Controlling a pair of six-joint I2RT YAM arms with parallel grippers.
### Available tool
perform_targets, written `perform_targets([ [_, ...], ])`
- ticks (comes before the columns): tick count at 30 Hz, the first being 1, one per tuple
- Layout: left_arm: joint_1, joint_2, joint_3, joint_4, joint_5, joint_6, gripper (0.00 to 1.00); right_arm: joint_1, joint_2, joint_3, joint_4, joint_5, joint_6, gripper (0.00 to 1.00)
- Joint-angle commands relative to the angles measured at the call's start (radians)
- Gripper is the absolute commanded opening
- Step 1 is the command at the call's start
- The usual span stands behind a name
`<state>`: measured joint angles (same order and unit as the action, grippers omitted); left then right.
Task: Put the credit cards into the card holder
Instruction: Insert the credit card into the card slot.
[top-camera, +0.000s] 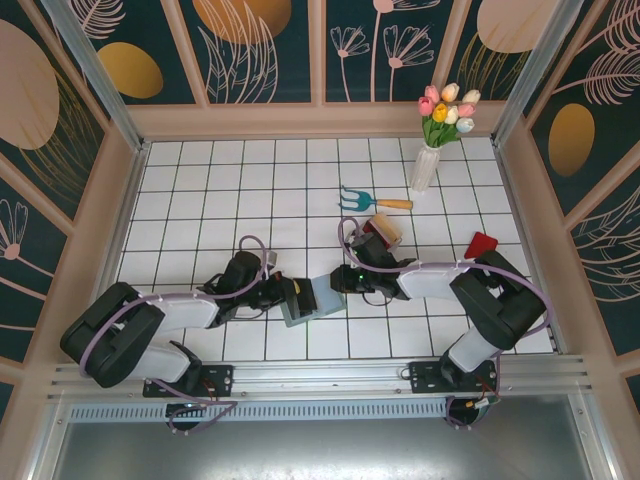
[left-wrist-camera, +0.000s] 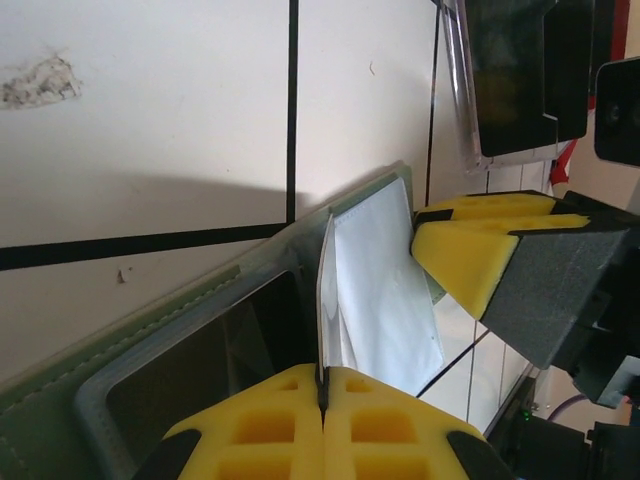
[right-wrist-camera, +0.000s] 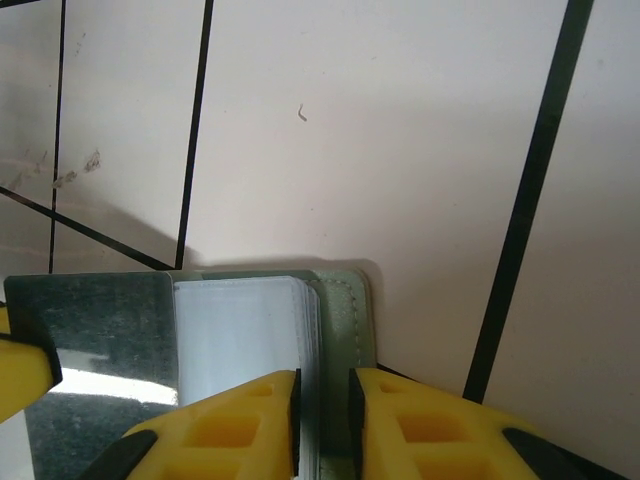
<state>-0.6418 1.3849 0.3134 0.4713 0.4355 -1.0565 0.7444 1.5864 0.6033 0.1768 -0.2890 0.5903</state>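
The left pincer (left-wrist-camera: 322, 398) is pressed together on a clear leaf (left-wrist-camera: 385, 290) of the card holder (left-wrist-camera: 50, 405), which is spread open directly ahead of it. The right pincer (right-wrist-camera: 323, 425) is closing over the card holder's opposite edge, facing the left pincer. White tiles (right-wrist-camera: 400, 150) are seen beyond.

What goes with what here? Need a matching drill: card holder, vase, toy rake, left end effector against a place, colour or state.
Column A
1 card holder
2 vase
3 toy rake
4 left end effector

Column B
a white, back right, holding tulips
b shut on a clear sleeve
c blue head, orange handle
d sage green, lying open, front centre

Pairs: 1-d; 2-a; 3-c; 4-b
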Motion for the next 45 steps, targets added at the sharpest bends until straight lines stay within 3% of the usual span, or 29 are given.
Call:
perform_targets([
  [1, -0.006, -0.066, -0.010, -0.030, -0.034, -0.060, 0.00, 0.024, 0.045, -0.004, -0.089, 0.036, 0.008, 0.21],
  [4, -0.004, -0.141, -0.021, -0.092, -0.089, -0.076, 0.00, 0.024, 0.046, -0.003, -0.093, 0.046, 0.008, 0.21],
  [7, -0.005, -0.169, -0.063, -0.045, -0.099, -0.115, 0.00, 0.026, 0.049, -0.004, -0.089, 0.044, 0.008, 0.21],
  [24, -0.004, -0.019, -0.088, 0.229, 0.022, -0.217, 0.00, 0.030, 0.059, 0.003, -0.098, 0.051, 0.003, 0.21],
  [40, -0.004, -0.069, -0.079, 0.028, -0.043, -0.179, 0.00, 0.038, 0.072, 0.007, -0.101, 0.062, 0.002, 0.21],
  [45, -0.006, -0.033, -0.074, 0.079, -0.034, -0.183, 0.00, 0.038, 0.079, 0.009, -0.099, 0.059, 0.000, 0.21],
])
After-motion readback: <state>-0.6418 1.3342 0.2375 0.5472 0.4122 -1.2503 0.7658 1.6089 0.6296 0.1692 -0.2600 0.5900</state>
